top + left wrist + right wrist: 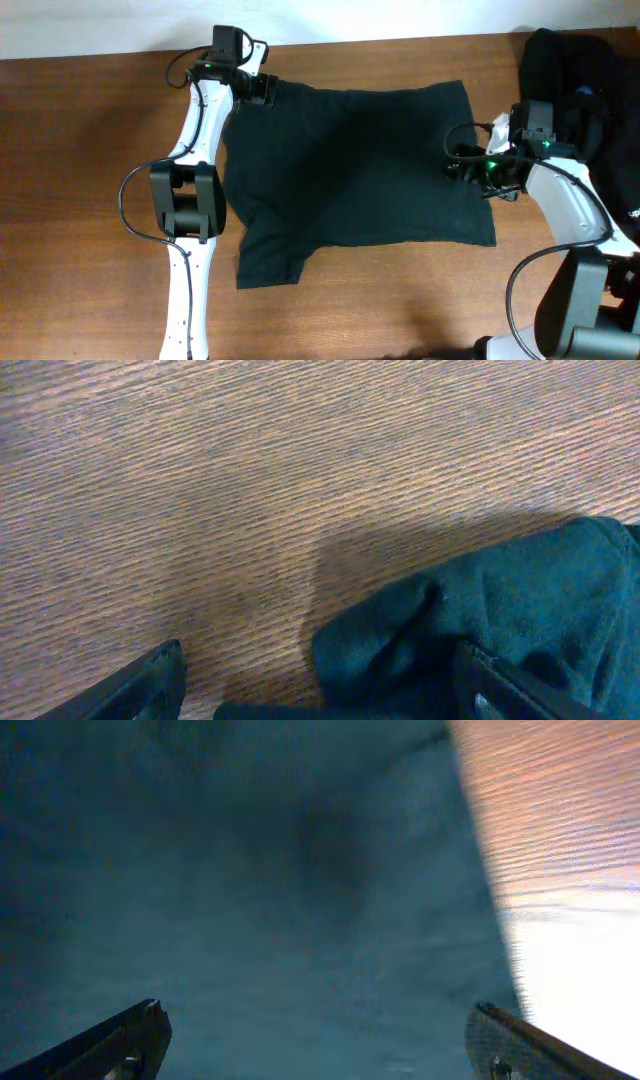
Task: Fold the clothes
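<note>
1. Grippers first: left gripper (pixel 320 698) spread wide, pinching nothing; right gripper (pixel 320 1055) likewise wide apart and empty.
2. Between the left fingers (pixel 150 680), nearer the right-hand one: a rumpled corner of the T-shirt (pixel 360 170), resting on the table (pixel 80 200), with bare wood ahead of the tips.
3. Directly under the right gripper: flat dark cloth filling most of the wrist view, with the shirt's edge and a strip of wood off to the right.
4. Farther out: shirt spread flat between the two grippers, left one at a far corner, right one over the opposite side edge; one sleeve jutting out well back from the left gripper, alongside its arm.
5. Beyond the right gripper, on its outer side: a heap of further clothes (pixel 570 70), unfolded.
6. Step in hand, as a judgement: laying the shirt out flat, with the far side and its sleeve already folded in.
7. Next move, as a judgement: calls for smoothing that rumpled corner, then closing on the cloth's edge on both sides, lifting together and carrying one side across the other without dragging the rest.
</note>
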Tool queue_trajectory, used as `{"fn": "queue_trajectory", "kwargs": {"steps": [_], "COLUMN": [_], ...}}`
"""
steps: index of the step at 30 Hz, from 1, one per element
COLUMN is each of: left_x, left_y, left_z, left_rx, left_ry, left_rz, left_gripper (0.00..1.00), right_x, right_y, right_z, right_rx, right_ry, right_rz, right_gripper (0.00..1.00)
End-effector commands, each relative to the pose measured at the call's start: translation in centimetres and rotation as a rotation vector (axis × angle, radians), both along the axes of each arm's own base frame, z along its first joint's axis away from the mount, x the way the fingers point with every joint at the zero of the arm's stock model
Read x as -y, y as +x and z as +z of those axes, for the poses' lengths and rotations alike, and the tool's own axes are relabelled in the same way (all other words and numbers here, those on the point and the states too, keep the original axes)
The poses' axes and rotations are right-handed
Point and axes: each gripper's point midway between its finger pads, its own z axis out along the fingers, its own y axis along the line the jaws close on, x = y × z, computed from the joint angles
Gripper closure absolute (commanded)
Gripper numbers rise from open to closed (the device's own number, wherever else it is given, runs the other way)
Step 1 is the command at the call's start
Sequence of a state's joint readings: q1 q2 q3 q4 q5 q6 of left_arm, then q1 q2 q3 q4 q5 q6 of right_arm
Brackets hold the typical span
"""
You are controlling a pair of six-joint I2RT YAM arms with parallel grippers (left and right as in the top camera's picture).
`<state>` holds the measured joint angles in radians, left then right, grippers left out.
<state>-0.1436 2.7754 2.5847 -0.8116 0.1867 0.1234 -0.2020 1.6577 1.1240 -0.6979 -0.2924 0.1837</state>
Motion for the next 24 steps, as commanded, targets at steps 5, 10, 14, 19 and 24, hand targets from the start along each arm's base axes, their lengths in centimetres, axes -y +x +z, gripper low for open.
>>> {"fn": "queue_trajectory", "kwargs": {"steps": [5, 10, 14, 19, 24], "left_x": [0.1, 0.1, 0.0, 0.0, 0.0], "left_y": [1.1, 0.9, 0.4, 0.3, 0.3], "left_z": [2.5, 3.0, 2.8, 2.6, 2.7], "left_rx": [0.056, 0.050, 0.029, 0.021, 0.021], "left_ry": [-0.012, -0.010, -0.008, -0.006, -0.006], "left_rz": [-0.007, -0.007, -0.007, -0.007, -0.007], "left_gripper": [0.29, 0.29, 0.31, 0.32, 0.44], "right_x": [-4.6, -7.2, -8.2, -7.6, -7.1], "right_y": [0.4, 0.7, 0.9, 0.7, 1.1], "right_z": [-1.0, -4.0, -6.6, -8.1, -8.1], "right_rx": [0.028, -0.020, -0.056, -0.094, -0.080], "right_ry": [0.120, 0.128, 0.136, 0.144, 0.142], "right_rz": [0.141, 0.208, 0.233, 0.201, 0.189], "right_gripper": [0.01, 0.01, 0.02, 0.90, 0.96]}}
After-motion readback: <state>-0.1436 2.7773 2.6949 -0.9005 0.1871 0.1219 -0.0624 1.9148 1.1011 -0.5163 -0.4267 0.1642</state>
